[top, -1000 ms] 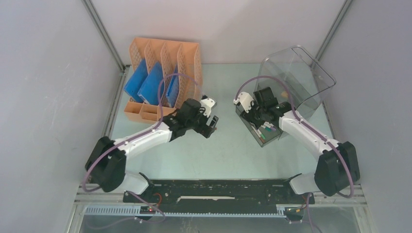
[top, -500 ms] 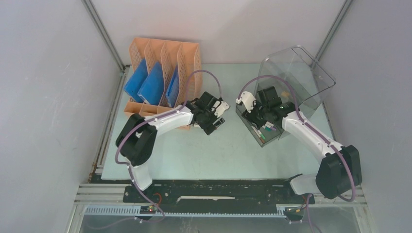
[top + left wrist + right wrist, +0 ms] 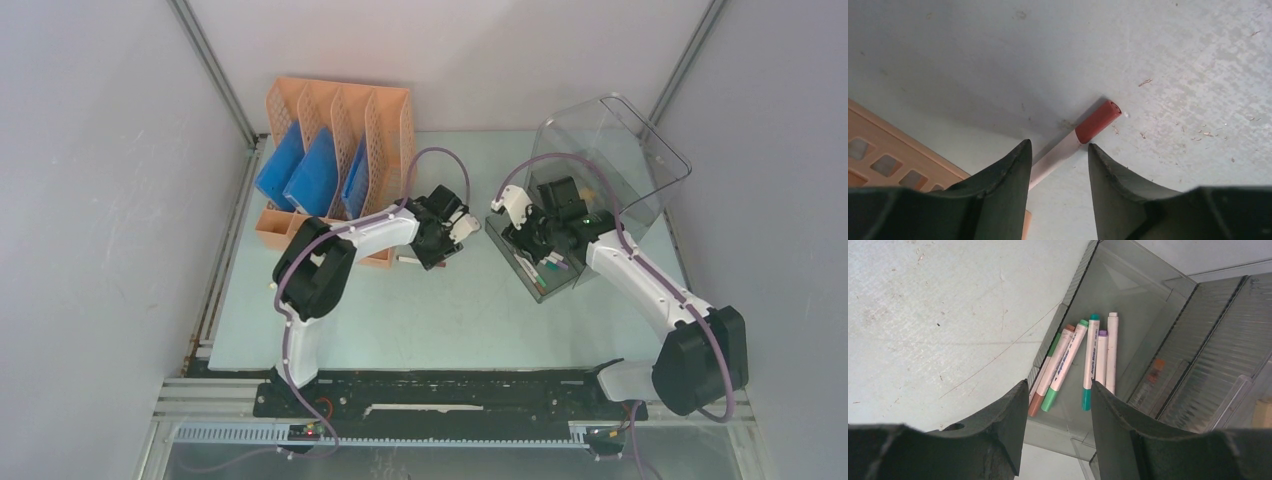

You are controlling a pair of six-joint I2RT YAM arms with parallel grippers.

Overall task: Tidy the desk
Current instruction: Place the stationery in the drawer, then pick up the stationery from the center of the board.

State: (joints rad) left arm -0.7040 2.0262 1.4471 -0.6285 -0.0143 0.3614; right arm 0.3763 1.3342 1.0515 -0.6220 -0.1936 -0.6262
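Note:
On the pale green desk (image 3: 440, 320) lies a white marker with a red cap (image 3: 1095, 121), close to the orange rack's corner. My left gripper (image 3: 440, 250) (image 3: 1058, 145) hangs low over it. Its jaws stand apart on either side of the marker's white body, and a gap shows on the right side. My right gripper (image 3: 532, 245) (image 3: 1059, 385) is open and empty above a clear drawer (image 3: 545, 285) (image 3: 1128, 295) that holds several markers (image 3: 1093, 355) with green, teal, purple and brown caps.
An orange perforated file rack (image 3: 335, 120) with blue folders (image 3: 300, 170) stands at the back left, its corner (image 3: 878, 150) beside my left fingers. A clear plastic drawer box (image 3: 610, 150) stands at the back right, behind the pulled-out drawer.
My left arm has swung right and back, coming down over the red-capped marker, and its jaws have narrowed. The right arm has barely moved.

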